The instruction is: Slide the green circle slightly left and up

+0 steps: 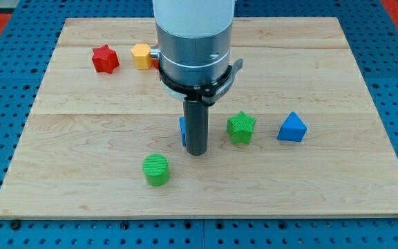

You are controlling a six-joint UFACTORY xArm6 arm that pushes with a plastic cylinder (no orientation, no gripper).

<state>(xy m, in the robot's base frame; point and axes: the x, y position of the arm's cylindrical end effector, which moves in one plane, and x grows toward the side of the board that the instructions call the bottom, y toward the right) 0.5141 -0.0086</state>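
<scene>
The green circle (157, 169) is a short ribbed cylinder standing on the wooden board (81, 117), low and left of the middle. My tip (197, 151) rests on the board up and to the right of the green circle, with a clear gap between them. A blue block (182, 131) is mostly hidden behind the rod; only its left edge shows and its shape cannot be made out.
A green star (241, 127) lies right of the rod and a blue triangle-shaped block (292, 128) further right. A red star (105, 59) and a yellow block (141, 55) sit near the board's top left. The arm's grey body (192, 41) hides the top centre.
</scene>
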